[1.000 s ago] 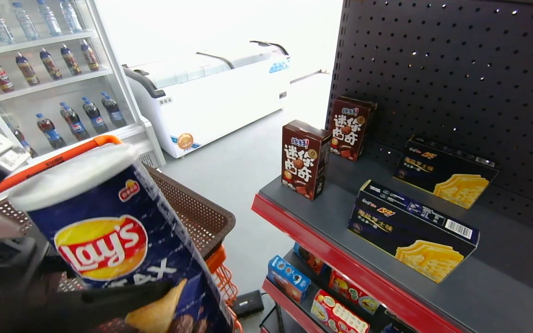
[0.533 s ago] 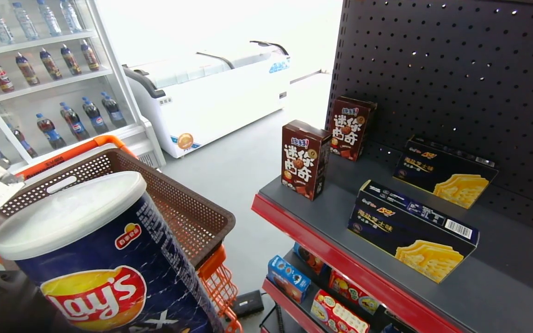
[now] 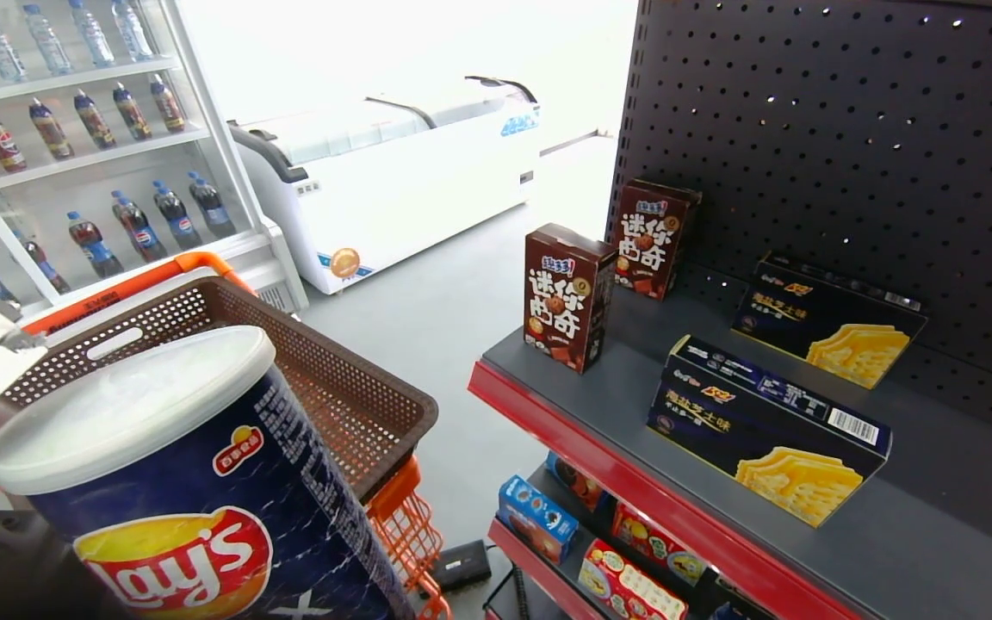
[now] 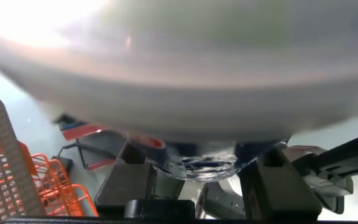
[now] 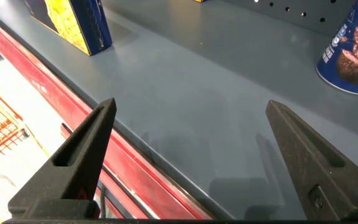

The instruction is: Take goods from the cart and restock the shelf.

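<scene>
A tall blue chips can [image 3: 186, 482] with a white lid hangs close to the head camera at lower left, in front of the brown cart basket [image 3: 358, 387]. In the left wrist view the can [image 4: 191, 74] sits between the dark fingers [image 4: 129, 183] of my left gripper [image 4: 197, 180], which is shut on it. My right gripper [image 5: 191, 155] is open with nothing between its fingers, just above the grey shelf board [image 5: 216, 81] near its red front edge. The shelf [image 3: 634, 405] stands to the right of the cart.
On the shelf stand two brown cookie boxes [image 3: 569, 297] and two dark blue cracker boxes [image 3: 767, 430]. A blue chips can [image 5: 353, 53] stands near the pegboard. Lower shelves hold more goods [image 3: 625, 577]. A drinks fridge [image 3: 74, 129] and a white freezer [image 3: 393, 172] stand behind.
The chips can has sunk lower and to the left in the head view and stands more upright than a second ago. In the last half second it barely shifted.
</scene>
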